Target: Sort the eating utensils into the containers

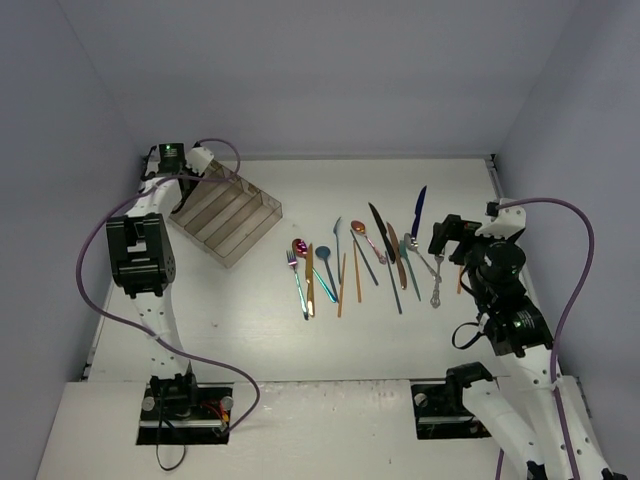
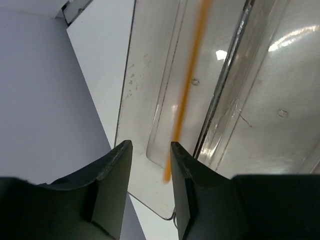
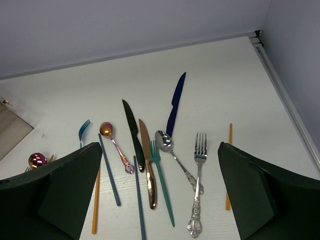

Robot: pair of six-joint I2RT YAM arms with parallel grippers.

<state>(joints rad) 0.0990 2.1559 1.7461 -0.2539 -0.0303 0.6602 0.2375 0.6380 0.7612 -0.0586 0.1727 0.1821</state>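
Observation:
My left gripper (image 2: 150,145) is open over the far-left end of the clear divided tray (image 2: 280,75), at the table's back left (image 1: 170,155). A blurred orange chopstick (image 2: 186,95) lies along one compartment beyond my fingertips, free of them. My right gripper (image 3: 160,150) is wide open and empty, hovering (image 1: 445,238) above the right end of the utensil row (image 1: 350,265). Below it lie a silver fork (image 3: 198,180), silver spoon (image 3: 165,141), teal fork (image 3: 161,180), copper knife (image 3: 147,165), black knife (image 3: 132,132), blue knife (image 3: 175,102) and an orange chopstick (image 3: 229,170).
The tray (image 1: 240,225) sits angled at the back left. An iridescent spoon (image 3: 106,130), blue-grey chopsticks (image 3: 109,170), a blue fork (image 3: 83,131) and a pink spoon (image 3: 36,160) lie further left. Grey walls enclose the table on three sides.

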